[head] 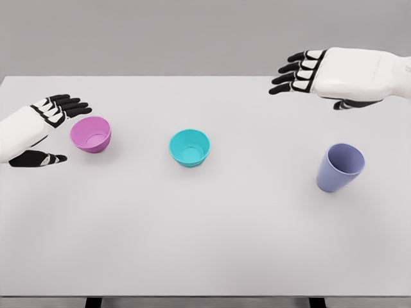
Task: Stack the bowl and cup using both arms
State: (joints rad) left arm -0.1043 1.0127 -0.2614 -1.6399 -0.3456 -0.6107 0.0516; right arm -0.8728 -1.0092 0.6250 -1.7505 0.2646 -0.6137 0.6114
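A pink bowl (91, 133) stands upright at the left of the white table (205, 244). A teal bowl (190, 147) sits near the middle. A lavender cup (340, 167) stands upright at the right. My left hand (54, 131) hovers just left of the pink bowl, fingers spread, thumb below, holding nothing. My right hand (308, 80) floats high above the table's far right, well behind the lavender cup, fingers extended and holding nothing.
The table's far edge runs along the grey wall behind; its front edge lies near the bottom of the view, with dark legs (93, 301) showing below.
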